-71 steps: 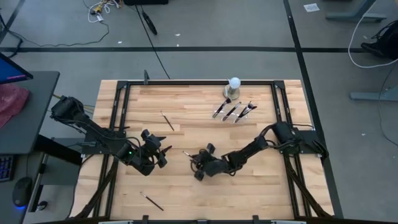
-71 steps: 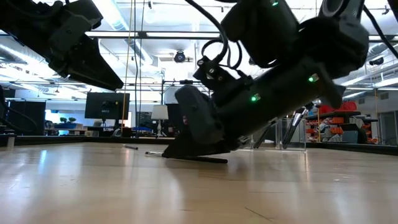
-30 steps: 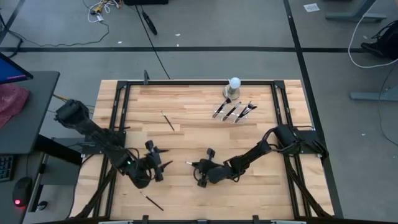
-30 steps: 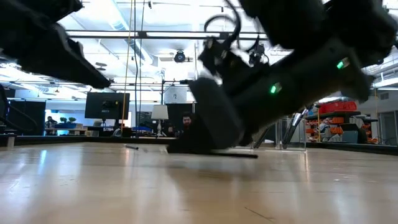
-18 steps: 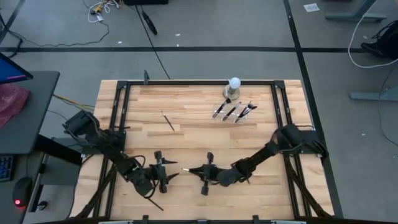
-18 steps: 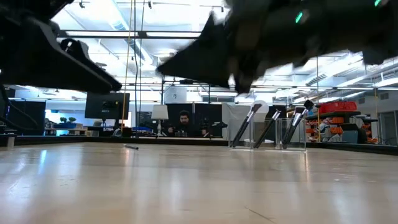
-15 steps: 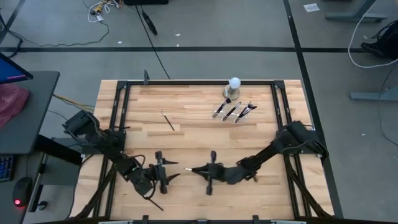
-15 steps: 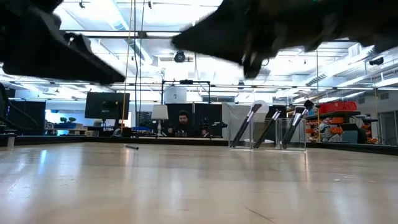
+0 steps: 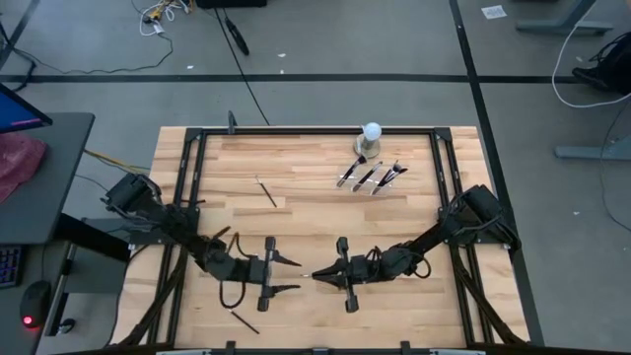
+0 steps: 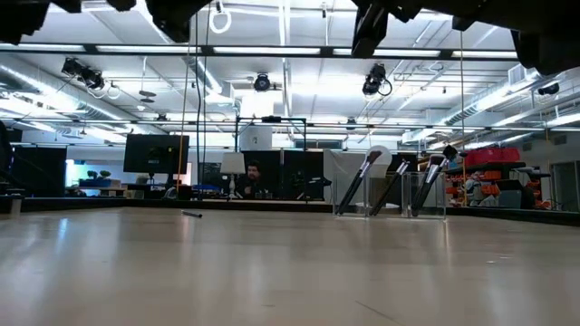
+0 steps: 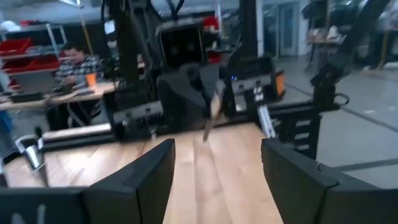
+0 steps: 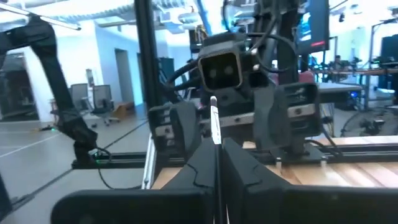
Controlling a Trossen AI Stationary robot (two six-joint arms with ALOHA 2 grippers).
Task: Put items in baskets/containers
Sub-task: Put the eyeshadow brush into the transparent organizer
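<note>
My right gripper (image 9: pixel 326 277) hovers over the table's near middle, level and pointing left, shut on a thin makeup brush (image 9: pixel 315 277). My left gripper (image 9: pixel 294 275) faces it from the left, open, fingertips a short way from the brush tip. In the left wrist view my left gripper (image 11: pixel 217 144) looks at the brush (image 11: pixel 211 117) held by the other arm. The clear tray (image 9: pixel 373 176) stands at the far right with several brushes leaning in it. Two more brushes lie flat on the wood, one (image 9: pixel 265 190) far left of centre and one (image 9: pixel 244 321) by the near edge. My right gripper pinches the brush between its two shut fingers (image 12: pixel 202 163), level, coming from the table's right. The brush shaft (image 12: pixel 215 127) runs along the fingers and sticks out past their tips toward my left gripper. It is lifted clear of the table. Which end the fingers cover is hidden.
A white ball on a grey round base (image 9: pixel 371 132) stands at the far edge behind the tray. A black frame (image 9: pixel 296 130) borders the table. In the low view the tray's brushes (image 10: pixel 367 177) show far off and both arms are above the wood. People sit at desks beyond the table.
My right gripper has risen from the table with the brush and tipped from pointing down to level, pointing left. My left gripper has swung toward the near edge and rightward, rising and turning level to face it. The brush is now lifted clear.
</note>
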